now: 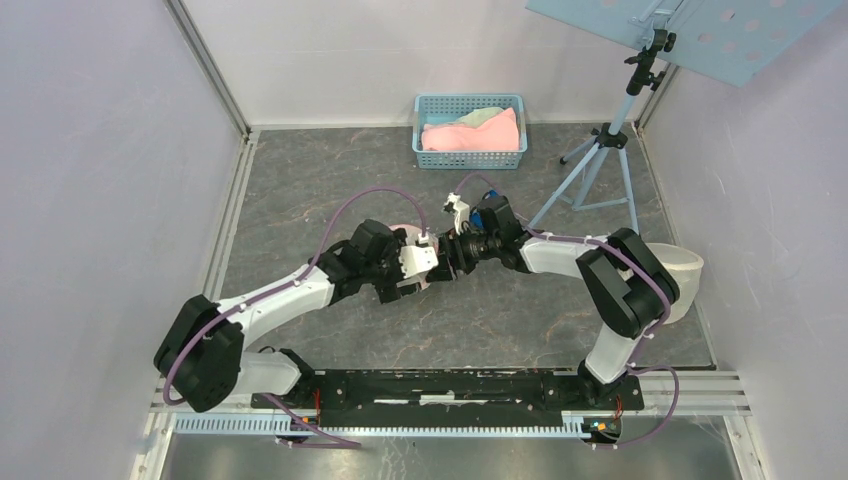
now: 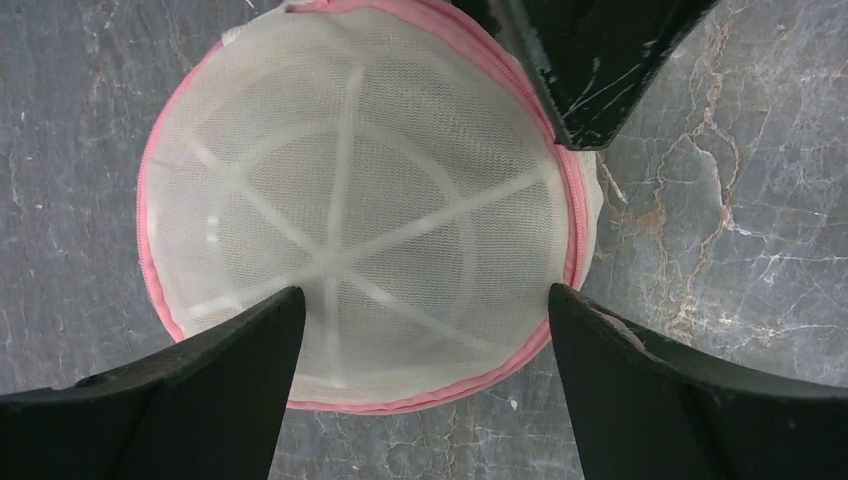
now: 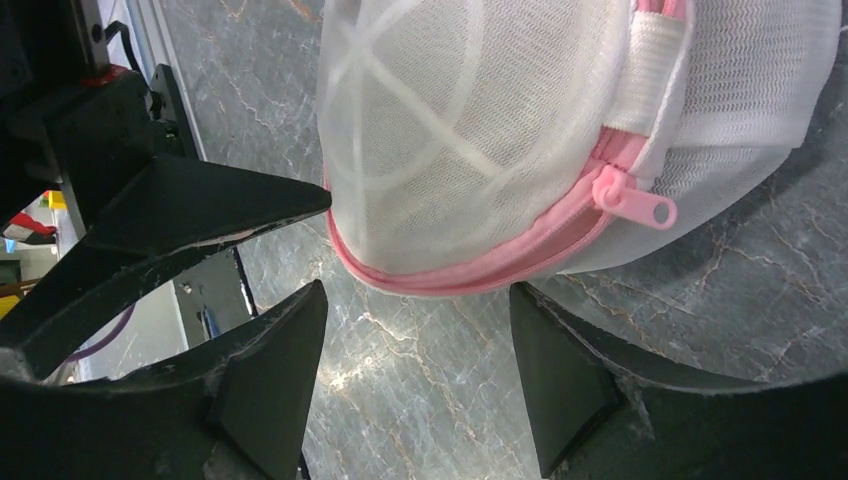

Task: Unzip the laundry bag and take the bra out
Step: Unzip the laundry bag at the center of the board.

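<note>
Laundry bag (image 2: 360, 220), round white mesh with its pink zip done up, lies mid-bench (image 2: 720, 200) between both arms, the left gripper (image 2: 425, 295) with jaws spread wide astride it, the right gripper (image 3: 418, 295) with jaws likewise parted near the zip pull (image 3: 635, 200), and a blue basket (image 1: 470, 132) far behind.

Top external: high, at near edge, facing down over whole table (image 1: 300, 180). Left wrist: close, straight above laundry bag (image 2: 350, 230). Right wrist: close, low, oblique on its zipper (image 3: 480, 272). Shared: the bag.
</note>
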Controlling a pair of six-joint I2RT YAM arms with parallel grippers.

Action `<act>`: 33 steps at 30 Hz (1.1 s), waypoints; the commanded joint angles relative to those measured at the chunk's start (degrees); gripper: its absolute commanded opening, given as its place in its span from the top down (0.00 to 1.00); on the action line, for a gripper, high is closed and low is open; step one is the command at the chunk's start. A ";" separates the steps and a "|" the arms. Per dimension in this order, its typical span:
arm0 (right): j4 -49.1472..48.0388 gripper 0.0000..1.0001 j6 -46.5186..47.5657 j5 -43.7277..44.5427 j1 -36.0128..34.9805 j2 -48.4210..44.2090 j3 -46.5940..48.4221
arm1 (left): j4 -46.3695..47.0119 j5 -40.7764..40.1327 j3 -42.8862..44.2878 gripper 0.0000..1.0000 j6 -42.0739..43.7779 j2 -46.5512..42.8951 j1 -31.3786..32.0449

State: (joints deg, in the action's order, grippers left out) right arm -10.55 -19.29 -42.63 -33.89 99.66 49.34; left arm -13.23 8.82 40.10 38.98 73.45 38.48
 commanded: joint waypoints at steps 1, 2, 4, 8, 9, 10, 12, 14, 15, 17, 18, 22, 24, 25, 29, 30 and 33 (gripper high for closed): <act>-3.43 0.29 -0.42 0.86 -0.25 2.41 0.36 | 3.90 -1.73 -0.71 0.02 1.84 1.20 1.16; -3.36 0.31 -0.03 1.16 -0.25 3.08 0.39 | 3.87 -1.80 -0.75 0.02 1.55 1.38 1.16; -3.02 0.38 0.82 2.10 -0.25 4.14 0.40 | 3.81 -2.14 -0.96 0.01 0.43 1.84 1.18; -2.68 0.48 2.43 3.64 -0.35 5.62 0.40 | 4.21 -2.43 -1.21 0.04 -1.99 2.59 1.17; -2.42 0.49 3.07 4.14 -0.38 5.95 0.56 | 4.27 -2.70 -1.07 0.05 -2.46 2.80 1.22; -2.08 0.51 3.46 4.67 -0.34 6.25 0.73 | 4.34 -2.79 -0.99 0.06 -2.81 2.89 1.17; -1.60 0.54 4.04 5.81 -0.31 6.66 0.95 | 4.56 -2.94 -0.87 0.08 -3.53 2.86 1.17; -1.02 0.58 4.28 6.61 -0.38 7.14 1.32 | 4.54 -3.02 -0.78 0.08 -3.94 2.80 1.17; -0.74 0.58 4.47 6.75 -0.32 7.34 1.50 | 4.75 -3.34 -0.78 0.08 -3.90 2.60 1.17; -0.78 0.60 4.51 6.86 -0.38 7.48 1.63 | 5.30 -3.76 -0.94 0.07 -4.04 2.43 1.17; -0.79 0.61 4.40 6.86 -0.38 7.49 1.71 | 5.24 -3.15 -0.88 0.05 -3.90 2.01 1.24; -0.79 0.63 4.26 6.76 -0.38 7.35 1.72 | 4.78 -3.10 -0.43 0.00 -4.21 -0.64 3.33; -0.99 0.63 4.06 6.56 -0.32 7.23 1.64 | 4.93 -5.11 0.27 0.00 -5.56 -1.07 4.26; -1.14 0.63 3.98 6.43 -0.29 7.22 1.55 | 4.98 -5.68 0.41 0.00 -5.95 -1.12 4.48; -1.30 0.63 3.64 6.33 -0.26 6.86 1.12 | 5.59 -6.94 0.39 0.00 -6.93 -1.26 5.95; -1.32 0.63 3.55 6.33 -0.28 6.74 1.02 | 5.80 -7.53 0.37 0.00 -6.83 -1.05 6.62; -1.48 0.63 3.25 6.33 -0.24 6.53 0.93 | 7.80 -8.64 -0.36 0.00 -6.72 -0.18 7.90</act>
State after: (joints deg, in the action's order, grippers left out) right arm -11.55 -16.49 -38.37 -34.13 106.00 49.65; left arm -9.82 2.33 39.57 35.22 73.45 44.75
